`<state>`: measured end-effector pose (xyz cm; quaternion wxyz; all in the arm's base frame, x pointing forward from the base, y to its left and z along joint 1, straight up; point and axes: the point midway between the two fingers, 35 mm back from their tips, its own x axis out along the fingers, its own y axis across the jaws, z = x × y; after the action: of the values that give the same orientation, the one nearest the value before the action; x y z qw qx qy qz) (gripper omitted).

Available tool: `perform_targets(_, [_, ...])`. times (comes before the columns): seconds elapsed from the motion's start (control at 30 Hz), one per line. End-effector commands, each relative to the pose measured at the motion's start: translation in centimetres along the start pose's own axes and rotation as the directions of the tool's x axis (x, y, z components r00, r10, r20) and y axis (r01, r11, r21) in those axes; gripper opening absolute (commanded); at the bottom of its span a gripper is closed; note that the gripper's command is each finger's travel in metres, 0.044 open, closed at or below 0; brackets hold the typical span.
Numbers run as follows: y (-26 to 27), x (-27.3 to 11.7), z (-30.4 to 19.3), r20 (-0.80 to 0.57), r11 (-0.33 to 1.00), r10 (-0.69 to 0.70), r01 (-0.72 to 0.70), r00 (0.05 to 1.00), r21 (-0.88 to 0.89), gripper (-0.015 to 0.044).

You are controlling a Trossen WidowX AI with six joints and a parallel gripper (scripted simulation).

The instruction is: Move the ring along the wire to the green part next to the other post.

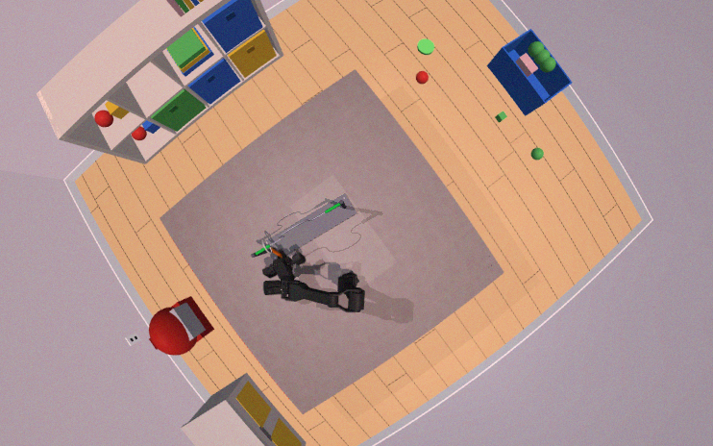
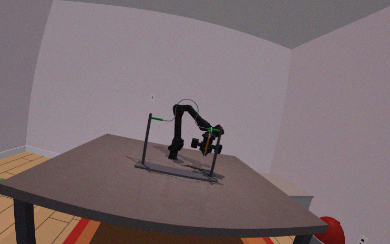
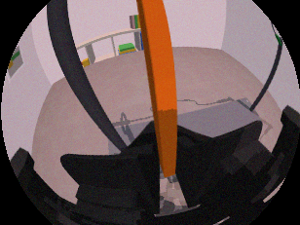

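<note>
My gripper (image 2: 206, 150) (image 3: 158, 124) is shut on the orange handle (image 1: 277, 253) (image 2: 207, 144) (image 3: 163, 82), which stands upright between the fingers. The pale ring (image 1: 272, 249) above it is around the green part (image 1: 259, 251) (image 2: 215, 130) next to the post (image 2: 215, 157) (image 3: 73, 72) at the right in the exterior view. Whether the ring touches the wire is too small to tell. The other green part (image 1: 333, 208) (image 2: 156, 119) is next to the far post (image 2: 146, 139) (image 3: 269, 82). The grey wire (image 2: 186, 99) arches between them. The ring is out of the wrist view.
The grey base plate (image 1: 315, 228) (image 2: 175, 171) joins both posts on the brown table (image 1: 431, 265) (image 2: 160, 200). The near post stands close beside the gripper's side in the exterior view. Shelves, a blue bin (image 1: 526, 91) and a red chair (image 1: 171, 331) are off the table.
</note>
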<state>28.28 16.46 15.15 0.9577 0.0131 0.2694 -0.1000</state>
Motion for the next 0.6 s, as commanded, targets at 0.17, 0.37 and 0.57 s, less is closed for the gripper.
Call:
perform_targets(0.17, [0.0,0.0,0.0,0.000,1.000,0.000,0.000,1.000,0.000,0.0086])
perform_targets(0.37, [0.1,-0.9,-0.1,-0.004,1.000,-0.001,0.001,1.000,0.001,0.0160])
perform_targets(0.57, [0.1,-3.4,-0.2,-0.008,1.000,-0.004,0.004,1.000,0.002,0.0160])
